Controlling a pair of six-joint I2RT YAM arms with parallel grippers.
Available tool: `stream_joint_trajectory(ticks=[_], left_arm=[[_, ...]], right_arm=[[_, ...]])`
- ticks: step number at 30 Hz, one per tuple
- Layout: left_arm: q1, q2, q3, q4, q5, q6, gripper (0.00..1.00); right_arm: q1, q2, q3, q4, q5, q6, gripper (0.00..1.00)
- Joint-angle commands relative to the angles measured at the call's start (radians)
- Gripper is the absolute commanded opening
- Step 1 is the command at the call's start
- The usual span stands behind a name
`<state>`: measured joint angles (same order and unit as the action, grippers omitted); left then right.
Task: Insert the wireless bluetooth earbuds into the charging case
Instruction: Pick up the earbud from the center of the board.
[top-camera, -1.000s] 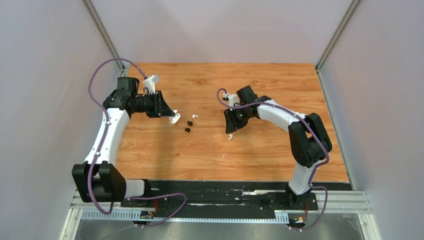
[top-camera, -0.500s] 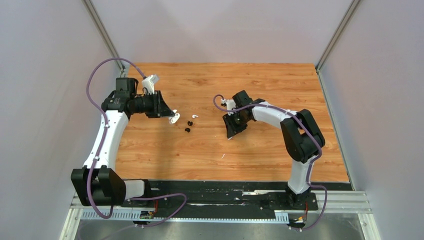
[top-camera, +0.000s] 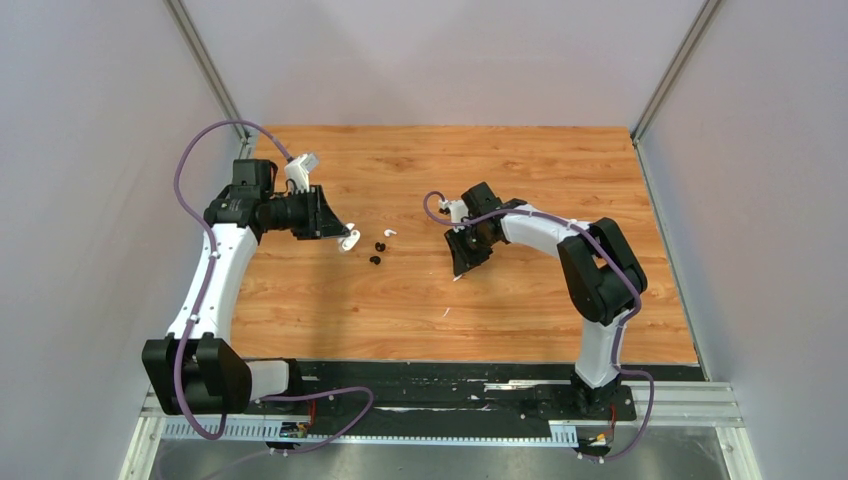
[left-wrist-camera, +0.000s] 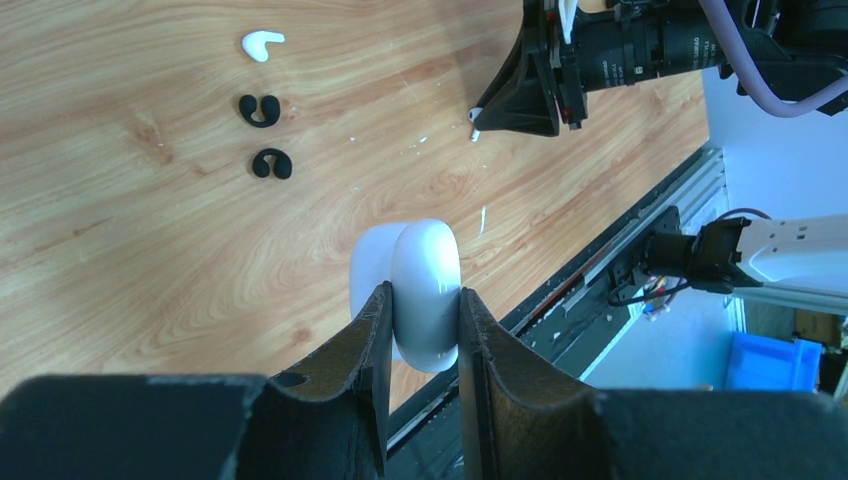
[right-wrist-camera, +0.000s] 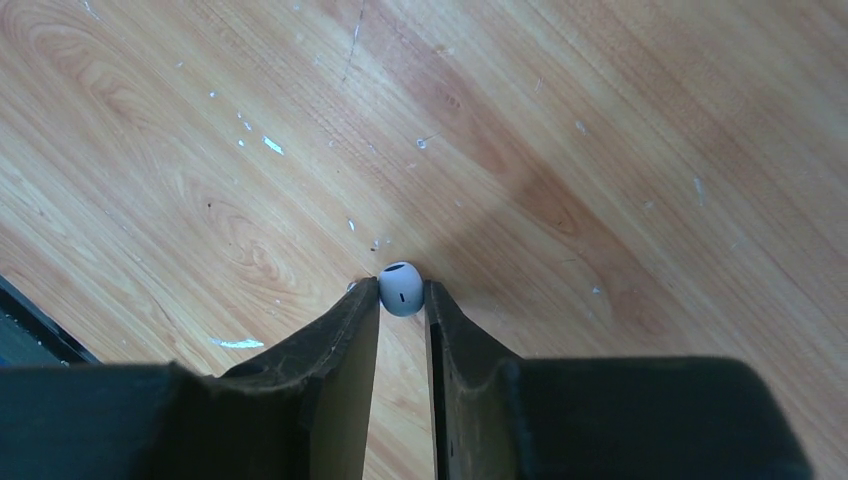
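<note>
right wrist: earbud pinched in right end effector tips; left end effector clamps charging case.

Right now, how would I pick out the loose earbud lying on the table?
Start at the middle of the wooden table, between the two arms. Just right of the left gripper and its white case lie three tiny bits. The earbud is the farthest from the arm bases, white and comma-shaped; the two C-shaped pieces are black.
</note>
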<state>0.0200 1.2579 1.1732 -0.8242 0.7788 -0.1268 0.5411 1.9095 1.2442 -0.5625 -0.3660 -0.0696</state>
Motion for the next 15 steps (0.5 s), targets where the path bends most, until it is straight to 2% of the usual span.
stream_joint_trajectory(ticks=[1, 7, 10, 15], left_arm=[[-0.003, -0.029, -0.004, 0.036, 0.014, -0.002, 0.00], [-0.003, -0.023, -0.004, 0.041, 0.014, -0.003, 0.00], [-0.004, -0.023, -0.011, 0.042, 0.015, -0.004, 0.00], [-0.007, -0.015, -0.026, 0.060, 0.044, -0.006, 0.00]], right_arm=[[0.010, 0.019, -0.012, 0.036, 0.054, -0.012, 0.26], [0.027, 0.031, -0.021, 0.052, 0.085, -0.029, 0.19], [0.031, 0.037, -0.021, 0.059, 0.098, -0.050, 0.01], [0.033, -0.057, 0.046, 0.021, 0.096, -0.157, 0.00]])
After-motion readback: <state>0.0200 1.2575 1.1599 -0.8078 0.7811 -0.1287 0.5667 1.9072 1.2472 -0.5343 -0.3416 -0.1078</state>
